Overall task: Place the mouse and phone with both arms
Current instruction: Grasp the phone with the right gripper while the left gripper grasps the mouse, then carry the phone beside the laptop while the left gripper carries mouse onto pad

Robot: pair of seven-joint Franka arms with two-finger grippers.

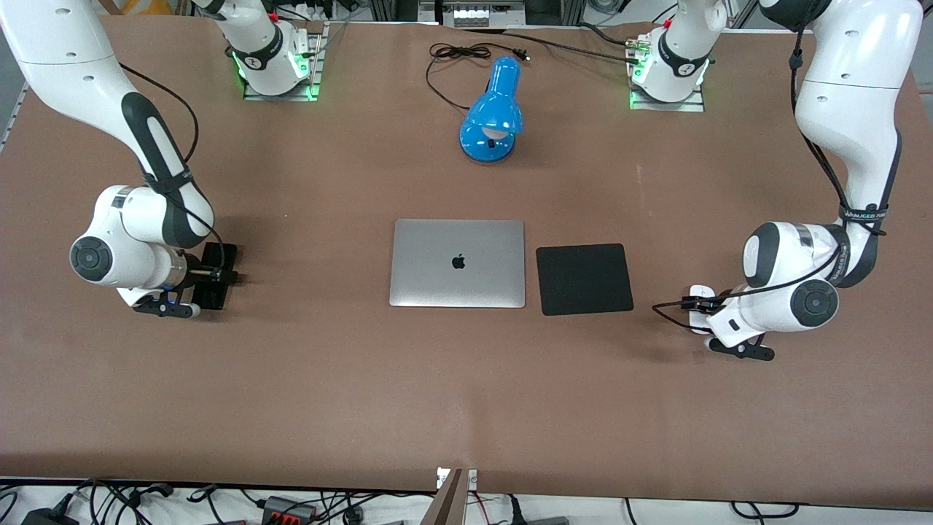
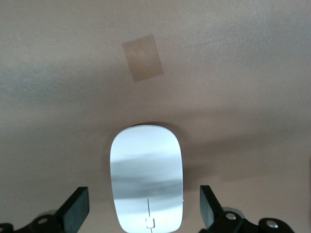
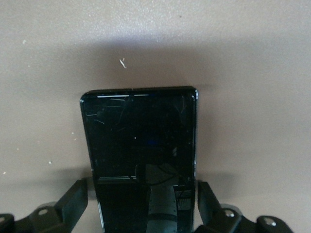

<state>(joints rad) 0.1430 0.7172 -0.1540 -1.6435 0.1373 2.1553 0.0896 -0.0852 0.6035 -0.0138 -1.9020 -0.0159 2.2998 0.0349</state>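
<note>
The white mouse (image 2: 146, 174) lies flat on the brown table, toward the left arm's end. My left gripper (image 2: 144, 204) is low over it, open, with one finger on each side and a gap to both. In the front view the mouse (image 1: 701, 292) is mostly hidden under the left gripper (image 1: 701, 305). The black phone (image 3: 141, 141) lies flat toward the right arm's end. My right gripper (image 3: 141, 199) is open and straddles it, with its fingers close to the long edges. In the front view the phone (image 1: 220, 255) shows partly under the right gripper (image 1: 211, 283).
A closed silver laptop (image 1: 457, 263) lies mid-table with a square black pad (image 1: 584, 278) beside it, toward the left arm's end. A blue desk lamp (image 1: 494, 113) and its cord lie nearer the bases. A tape patch (image 2: 142, 57) is stuck to the table close to the mouse.
</note>
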